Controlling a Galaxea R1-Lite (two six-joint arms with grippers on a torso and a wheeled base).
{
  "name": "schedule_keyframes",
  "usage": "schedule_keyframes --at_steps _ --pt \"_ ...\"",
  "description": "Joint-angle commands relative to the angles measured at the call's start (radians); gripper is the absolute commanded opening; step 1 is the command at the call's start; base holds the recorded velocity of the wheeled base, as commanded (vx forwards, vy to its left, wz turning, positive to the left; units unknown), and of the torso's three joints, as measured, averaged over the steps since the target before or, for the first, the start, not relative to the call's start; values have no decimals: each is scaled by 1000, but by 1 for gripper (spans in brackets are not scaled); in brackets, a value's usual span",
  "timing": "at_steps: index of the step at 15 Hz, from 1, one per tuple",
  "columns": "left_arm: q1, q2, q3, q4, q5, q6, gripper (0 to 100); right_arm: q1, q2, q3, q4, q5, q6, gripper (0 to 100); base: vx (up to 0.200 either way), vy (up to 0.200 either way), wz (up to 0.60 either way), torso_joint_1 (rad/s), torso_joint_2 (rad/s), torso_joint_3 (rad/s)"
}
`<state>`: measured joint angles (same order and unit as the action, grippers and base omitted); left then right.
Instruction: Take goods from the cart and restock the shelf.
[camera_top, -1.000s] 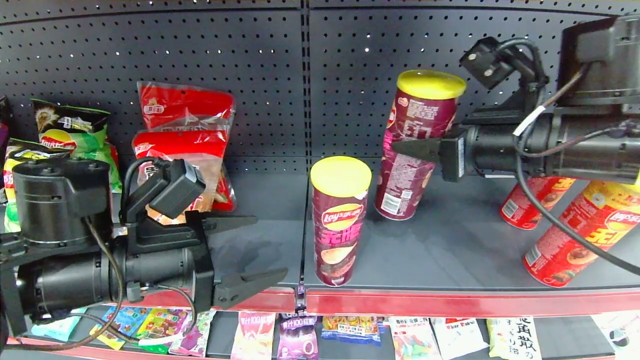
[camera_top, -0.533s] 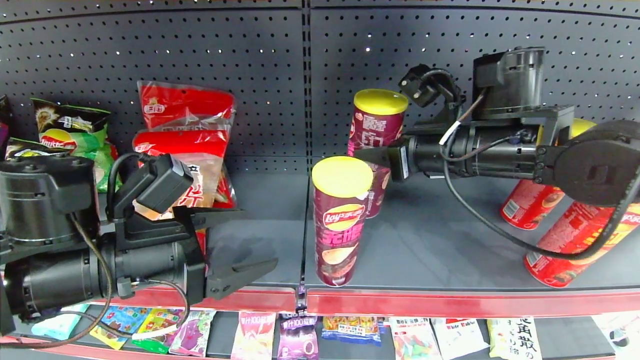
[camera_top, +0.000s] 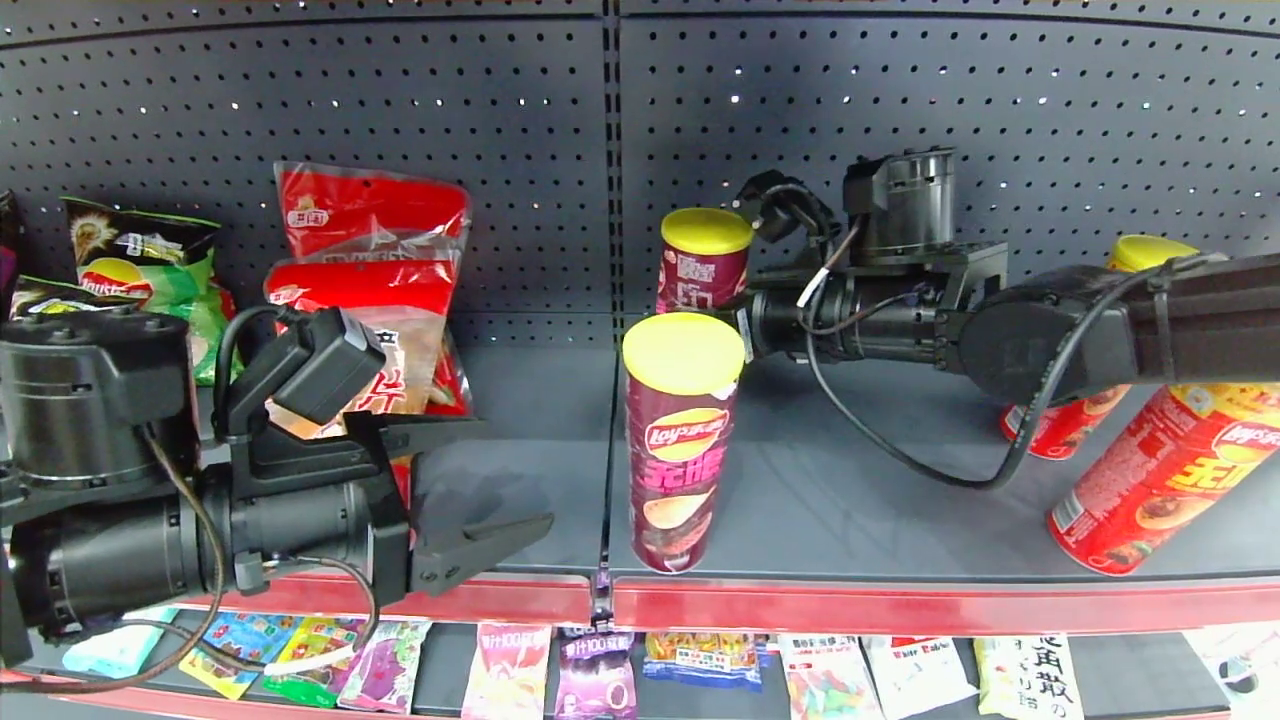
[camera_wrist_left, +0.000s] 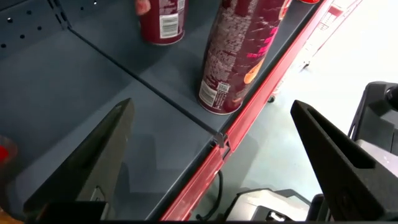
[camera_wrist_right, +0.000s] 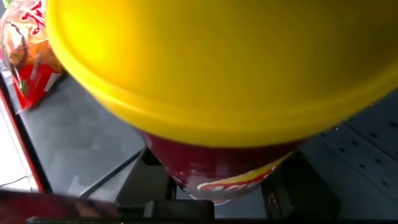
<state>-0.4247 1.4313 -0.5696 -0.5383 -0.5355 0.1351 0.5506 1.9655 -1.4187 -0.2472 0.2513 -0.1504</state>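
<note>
We see the right gripper (camera_top: 724, 308) clamped on the rear purple can (camera_top: 703, 262), which stands at centre frame just behind the front can (camera_top: 680, 440). The left gripper (camera_top: 512, 472), at lower left, gapes wide and holds nothing.

Left of the front purple crisp can (camera_top: 682, 440) you have bare shelf floor (camera_top: 540, 390) up to the red snack bags (camera_top: 380, 300), but the left gripper (camera_top: 515, 472) hangs there, jaws spread. Right of that can, the floor is bare as far as the red cans (camera_top: 1150, 490). Directly behind it, the rear purple can (camera_top: 700, 262) and the right arm (camera_top: 900, 320) block the back.
</note>
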Motion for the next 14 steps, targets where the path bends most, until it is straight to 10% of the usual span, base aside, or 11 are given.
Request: schedule_keyframes --at_steps 1,4,5,14 --pt "0 8 -4 -2 -1 0 100 0 26 -6 0 0 0 0 0 0 0 0 0 0" --pt "0 17 -3 -2 -1 0 100 -3 32 -3 0 0 0 0 0 0 0 0 0 0" --pt "0 18 -6 -2 -1 0 100 -5 32 -2 0 0 0 100 0 0 0 0 0 0" --pt "1 20 -7 -2 0 0 100 -5 -139 138 9 -23 29 100 0 0 0 0 0 0"
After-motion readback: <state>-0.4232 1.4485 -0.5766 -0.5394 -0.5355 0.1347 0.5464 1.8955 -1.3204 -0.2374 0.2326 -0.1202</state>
